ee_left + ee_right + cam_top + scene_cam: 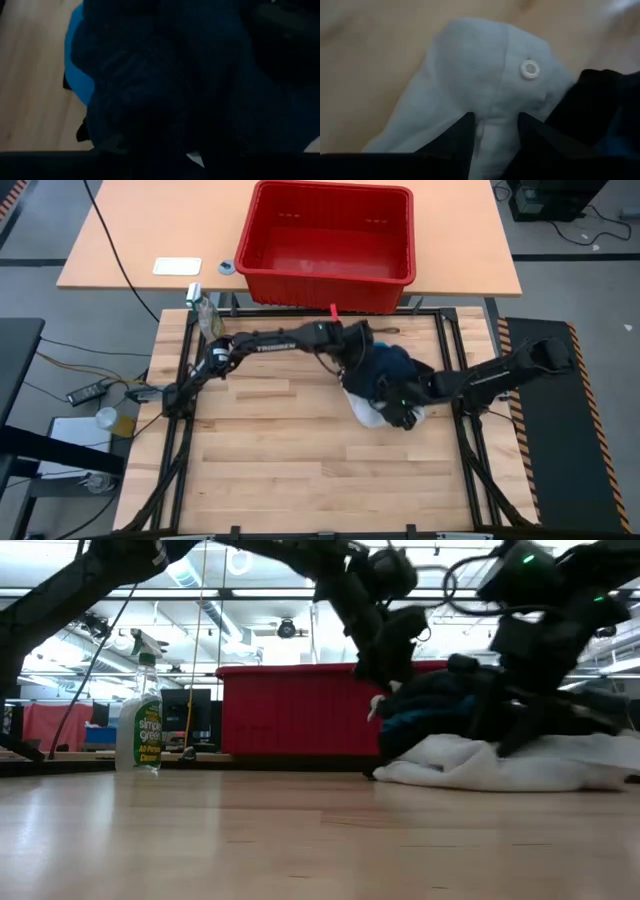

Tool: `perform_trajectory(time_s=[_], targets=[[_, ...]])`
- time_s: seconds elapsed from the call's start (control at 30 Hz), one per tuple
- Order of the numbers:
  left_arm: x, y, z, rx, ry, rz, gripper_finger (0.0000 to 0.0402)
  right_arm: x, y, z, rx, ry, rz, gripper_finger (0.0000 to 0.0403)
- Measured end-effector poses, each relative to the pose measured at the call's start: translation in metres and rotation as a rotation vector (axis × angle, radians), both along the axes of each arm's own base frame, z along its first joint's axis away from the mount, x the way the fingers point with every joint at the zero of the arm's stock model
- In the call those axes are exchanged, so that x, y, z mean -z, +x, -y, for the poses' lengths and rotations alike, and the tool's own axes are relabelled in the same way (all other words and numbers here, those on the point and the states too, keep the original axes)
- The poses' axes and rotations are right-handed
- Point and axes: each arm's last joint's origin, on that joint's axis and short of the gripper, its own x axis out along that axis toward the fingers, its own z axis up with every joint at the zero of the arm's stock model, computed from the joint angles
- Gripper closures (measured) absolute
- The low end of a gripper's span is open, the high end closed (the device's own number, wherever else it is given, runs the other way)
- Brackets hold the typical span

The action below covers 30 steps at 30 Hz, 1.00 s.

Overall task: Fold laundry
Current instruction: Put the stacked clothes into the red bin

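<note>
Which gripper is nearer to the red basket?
Left. The left gripper is on the dark garment, just in front of the basket; the right gripper is over the white garment, farther away.

Left gripper point(362, 352) is buried in the dark garment point(385, 368), can't see my fingertips from above or in the left wrist view. Blue garment point(75, 55) mostly hidden under the dark one. White garment point(480, 75) fills only the middle of my right wrist view, its lower edge cut off. Spray bottle point(139, 725) label too blurred to read fully. Red basket point(328, 235) partly hidden in the low view.
</note>
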Motion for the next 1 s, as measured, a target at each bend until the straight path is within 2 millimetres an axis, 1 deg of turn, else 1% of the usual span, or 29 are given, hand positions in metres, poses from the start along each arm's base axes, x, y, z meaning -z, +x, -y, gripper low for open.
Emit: perform_trajectory(time_s=[0.13, 0.23, 0.37, 0.47, 0.53, 0.6, 0.73, 0.8, 0.9, 1.0], targets=[[0.001, -0.007, -0.028, -0.014, -0.032, -0.003, 0.0244, -0.003, 0.004, 0.029, 0.017, -0.006, 0.037, 0.0241], [0.001, -0.010, -0.041, -0.011, -0.009, -0.003, 0.0244, -0.004, 0.005, 0.048, 0.014, -0.020, 0.067, 0.0241], [0.001, -0.018, -0.065, -0.041, -0.008, -0.011, 0.0244, -0.001, 0.010, 0.070, 0.021, -0.044, 0.106, 0.0241], [0.001, -0.025, -0.082, -0.060, -0.041, -0.011, 0.0244, 0.003, 0.015, 0.082, 0.051, -0.062, 0.137, 0.0241], [0.001, -0.027, -0.087, -0.063, -0.052, -0.008, 0.0244, 0.004, 0.020, 0.086, 0.062, -0.049, 0.139, 0.0241], [0.000, -0.028, -0.087, -0.063, -0.053, -0.010, 0.0244, 0.002, 0.025, 0.087, 0.077, -0.029, 0.142, 0.0241], [-0.002, -0.030, -0.087, -0.062, -0.048, -0.016, 0.0244, -0.007, 0.033, 0.089, 0.140, 0.046, 0.197, 0.0241], [-0.003, -0.032, -0.091, -0.073, -0.052, -0.020, 0.0244, -0.011, 0.035, 0.089, 0.169, 0.094, 0.222, 0.0241], [-0.007, -0.040, -0.096, -0.084, -0.068, -0.040, 0.0244, -0.023, 0.035, 0.087, 0.209, 0.187, 0.266, 0.0241], [-0.014, -0.042, -0.095, -0.087, -0.061, -0.028, 0.0244, -0.038, 0.033, 0.082, 0.283, 0.268, 0.328, 0.0241]])
